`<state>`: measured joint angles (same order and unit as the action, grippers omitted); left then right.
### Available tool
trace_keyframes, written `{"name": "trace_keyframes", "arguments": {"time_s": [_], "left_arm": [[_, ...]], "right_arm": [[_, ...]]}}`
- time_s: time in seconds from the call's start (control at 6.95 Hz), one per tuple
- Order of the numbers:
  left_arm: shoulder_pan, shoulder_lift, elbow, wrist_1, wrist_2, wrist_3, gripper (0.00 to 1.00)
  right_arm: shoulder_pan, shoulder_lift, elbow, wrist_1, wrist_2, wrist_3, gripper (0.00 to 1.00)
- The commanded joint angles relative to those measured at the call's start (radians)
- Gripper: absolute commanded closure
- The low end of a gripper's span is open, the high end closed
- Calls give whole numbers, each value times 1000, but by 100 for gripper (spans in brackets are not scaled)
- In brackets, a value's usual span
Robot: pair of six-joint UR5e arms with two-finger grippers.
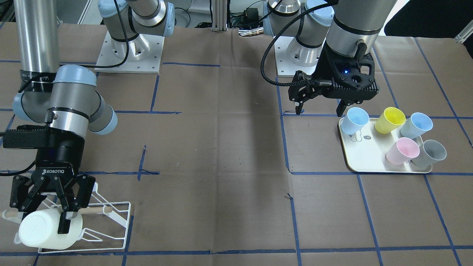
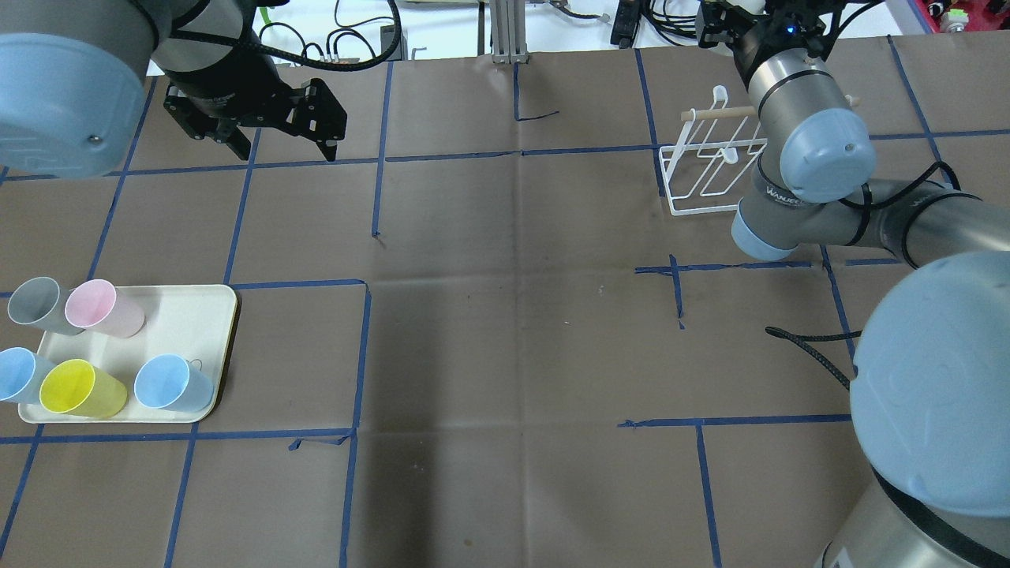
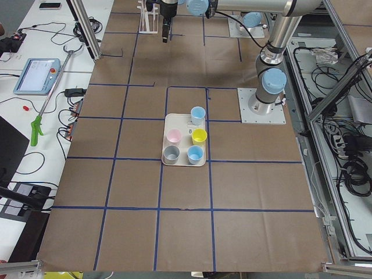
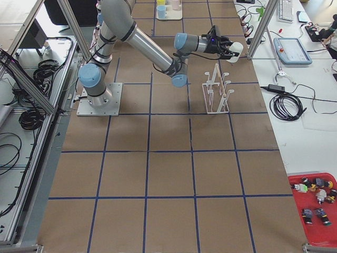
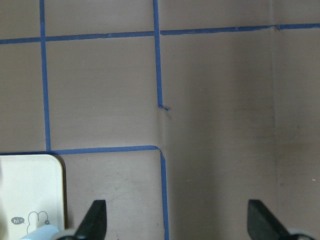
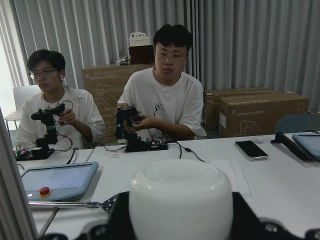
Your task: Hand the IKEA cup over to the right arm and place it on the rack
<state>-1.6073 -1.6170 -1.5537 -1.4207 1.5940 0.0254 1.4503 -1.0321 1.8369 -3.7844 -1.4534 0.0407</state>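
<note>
Currently the right gripper [image 1: 43, 218] is pinching a white cup [image 1: 40, 232], one finger crossing the cup's side in the front-facing view. The cup is upside down, its closed base turned up. In the right wrist view the cup fills the space between the two fingers. The gripper and cup hang at the end of the white wire rack [image 4: 215, 95], just beside its wooden dowel [image 1: 92, 210]; whether the cup touches a prong cannot be told. Well apart, at the table's other end, the left gripper [image 1: 319, 111] is spread wide and holds nothing. It hovers just beside a cream tray [image 1: 364, 155] that carries five cups: two blue, one yellow, one pink, one grey.
</note>
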Motion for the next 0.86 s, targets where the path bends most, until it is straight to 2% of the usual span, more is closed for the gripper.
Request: {"name": "trace_keyframes", "arguments": {"time_s": [0.0, 0.14, 0.72], "left_arm": [[26, 16, -55, 17, 1, 25, 0], [56, 28, -66, 16, -8, 42, 0], [49, 45, -45, 2, -8, -7, 0]], "right_arm": [[-11, 67, -11, -61, -12, -16, 74], [-11, 87, -21, -67, -13, -16, 74], [-11, 122, -19, -63, -15, -16, 74]]}}
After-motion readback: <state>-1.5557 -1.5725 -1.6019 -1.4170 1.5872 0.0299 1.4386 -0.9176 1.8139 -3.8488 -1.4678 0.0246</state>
